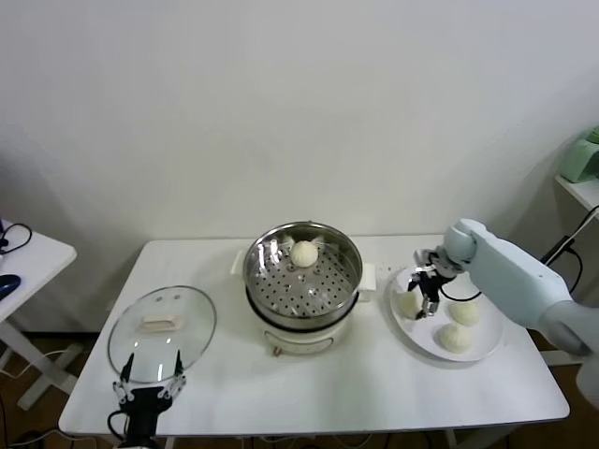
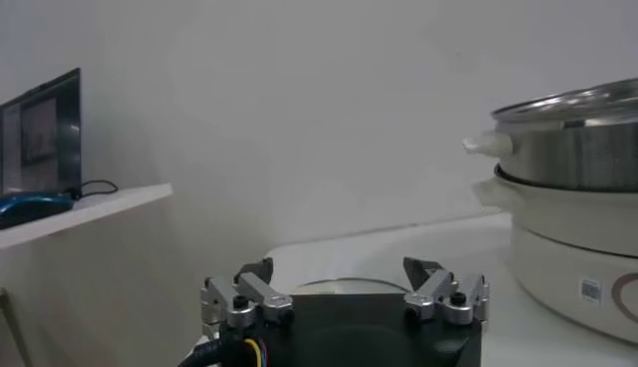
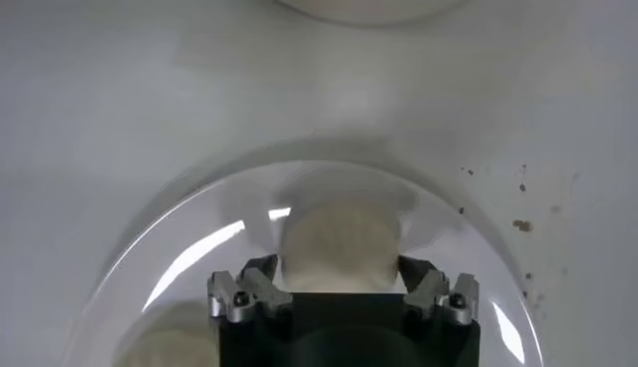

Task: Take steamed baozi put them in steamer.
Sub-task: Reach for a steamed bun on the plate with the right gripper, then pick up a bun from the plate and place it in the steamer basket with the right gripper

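One off-white baozi [image 1: 303,253] in shiny perforated steamer [image 1: 265,281], three baozi [image 1: 456,338] beside it, two of them close together

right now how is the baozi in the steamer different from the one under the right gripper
The baozi in the steamer sits alone on the perforated steel floor near the back wall of the steamer, with nothing near it. The baozi under the right gripper lies on the white plate beside two others, with the right gripper open, a finger on either side. Both are smooth, round and off-white.

four baozi [image 1: 304,253], one steamer [image 1: 346,271], one plate [image 1: 487,348], one glass lid [image 1: 192,346], two grippers [image 1: 426,290]
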